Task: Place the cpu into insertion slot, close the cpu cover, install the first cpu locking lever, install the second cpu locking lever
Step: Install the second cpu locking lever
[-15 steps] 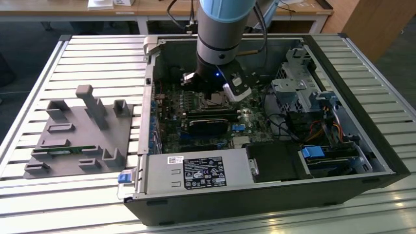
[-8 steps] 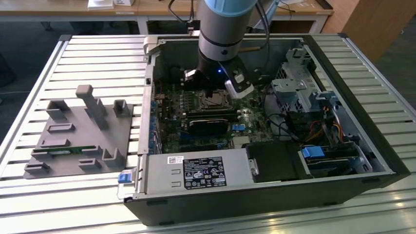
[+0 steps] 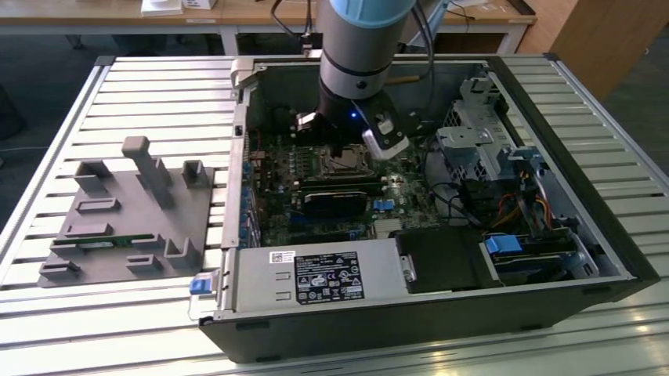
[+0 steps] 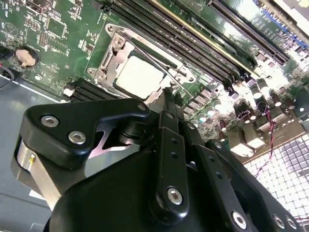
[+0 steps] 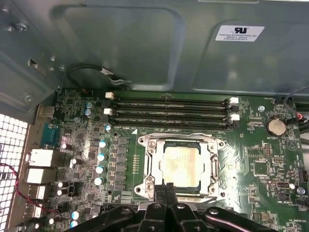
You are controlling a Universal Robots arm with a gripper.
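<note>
Exterior view places the arm over the open computer case [image 3: 585, 227] on the slatted bench [image 3: 157, 86], with the tool [image 3: 361, 145] low above the insertion slot [image 3: 340, 163] at about 12 o'clock from the dark card. First wrist view shows the cpu [image 5: 180, 165] already seated flat in the insertion slot [image 5: 179, 166], the cpu cover [image 5: 153, 166] lying down around it, and the tool [image 5: 166, 186] with fingertips pressed together, pinching nothing, at the socket's 6 o'clock edge. Judged handling: the chip is light, rigid and fragile underneath, best held by its edges; the cover is thin stiff metal, pushed on its frame (never on the chip). Second wrist view adds a thin wire lever [image 4: 159, 65] crossing the cover [image 4: 108, 58] beside the cpu [image 4: 140, 75]; whether it is latched cannot be told.
</note>
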